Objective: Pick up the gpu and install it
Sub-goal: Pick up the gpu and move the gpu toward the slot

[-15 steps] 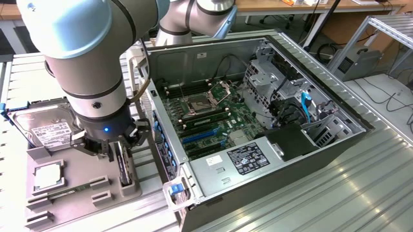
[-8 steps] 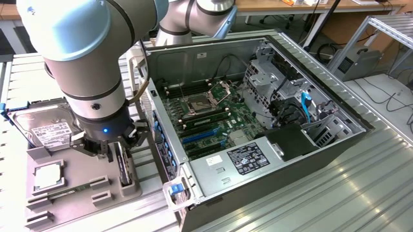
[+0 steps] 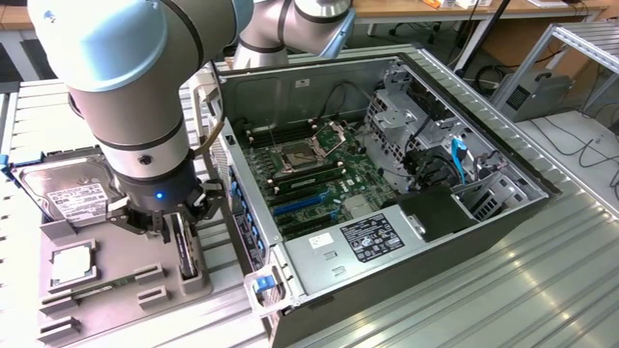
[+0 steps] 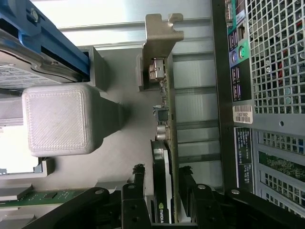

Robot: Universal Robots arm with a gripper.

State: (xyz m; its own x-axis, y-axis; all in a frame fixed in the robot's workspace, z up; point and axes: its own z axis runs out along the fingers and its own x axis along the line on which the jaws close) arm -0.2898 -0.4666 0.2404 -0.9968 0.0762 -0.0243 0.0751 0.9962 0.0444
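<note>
Grey plastic tray (image 3: 116, 243) is seen on a slatted metal desk (image 3: 541, 275), at the exterior view's left of an open computer case (image 3: 416, 290). The gpu (image 3: 185, 250) is stood on its long edge in a slot of the tray, just beside the case's rear wall. Its silver bracket (image 4: 161, 31) is at the end far from the pincer (image 4: 161, 168). The pincer is lowered over the card's other end with its jaws spread, one on each side of the card; a thin gap is seen at the black face. A hard drive (image 3: 68, 192) and a RAM stick (image 3: 106, 286) are also held in the tray.
</note>
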